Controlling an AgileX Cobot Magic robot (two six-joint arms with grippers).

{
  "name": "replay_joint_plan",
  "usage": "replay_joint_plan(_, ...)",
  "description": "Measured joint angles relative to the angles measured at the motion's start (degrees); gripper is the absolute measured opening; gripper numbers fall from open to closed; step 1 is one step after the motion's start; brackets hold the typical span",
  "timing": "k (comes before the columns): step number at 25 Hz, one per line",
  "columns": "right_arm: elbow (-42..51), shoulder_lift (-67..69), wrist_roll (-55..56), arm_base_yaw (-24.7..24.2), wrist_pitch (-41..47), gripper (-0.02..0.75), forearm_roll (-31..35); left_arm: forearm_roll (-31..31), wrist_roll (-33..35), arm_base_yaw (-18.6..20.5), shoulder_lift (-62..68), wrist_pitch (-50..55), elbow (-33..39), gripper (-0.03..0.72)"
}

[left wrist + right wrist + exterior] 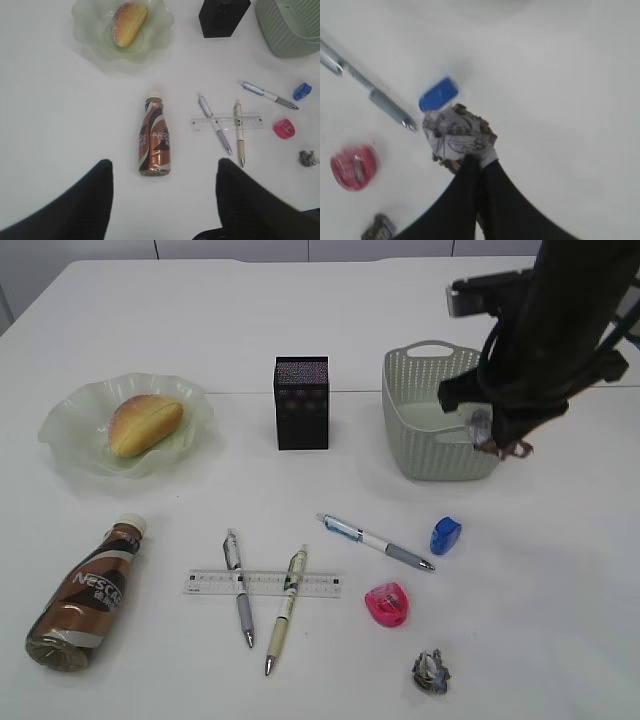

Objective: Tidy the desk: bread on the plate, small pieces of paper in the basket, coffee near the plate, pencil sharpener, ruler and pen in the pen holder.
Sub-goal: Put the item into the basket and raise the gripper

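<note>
The right gripper hangs in the air at the basket's near right corner, its jaws pinched tight on a crumpled scrap of printed paper. A second paper ball lies on the white worktop, near edge, right of centre.

Over on the far left, the bread sits in the ruffled green plate. The coffee bottle lies on its side at the near left, white cap pointing toward the plate, well apart from it. The black mesh pen holder stands upright in the middle, between plate and basket.

In the centre, the clear ruler lies flat with two pens across it: a grey one on the left and a cream one on the right. A third pen, blue and white, lies slanted just to their right. The blue pencil sharpener sits beside that pen's tip, and a pink sharpener lies nearer to us, between the pens and the loose paper ball.

The left gripper hovers high on the near side of the coffee bottle, jaws spread wide with nothing between them.
</note>
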Motion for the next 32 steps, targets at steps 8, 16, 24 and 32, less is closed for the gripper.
replay_joint_plan(8, -12.85, 3.72, 3.26, 0.0, -8.35, -0.014, -3.74, 0.0, 0.0, 0.0, 0.0, 0.0, 0.0, 0.459)
replay_joint_plan(16, -20.02, 12.48, 6.92, -1.44, -12.67, -0.014, -6.41, 0.0, 0.0, 0.0, 0.0, 0.0, 0.0, 0.449)
replay_joint_plan(24, -25.89, 21.25, 8.31, -6.3, -14.51, -0.014, -5.56, 0.0, 0.0, 0.0, 0.0, 0.0, 0.0, 0.445)
replay_joint_plan(32, -27.77, 25.01, 8.43, -7.25, -18.22, 0.109, -4.84, 0.0, -0.1, 0.0, 0.0, 0.0, 0.0, 0.444)
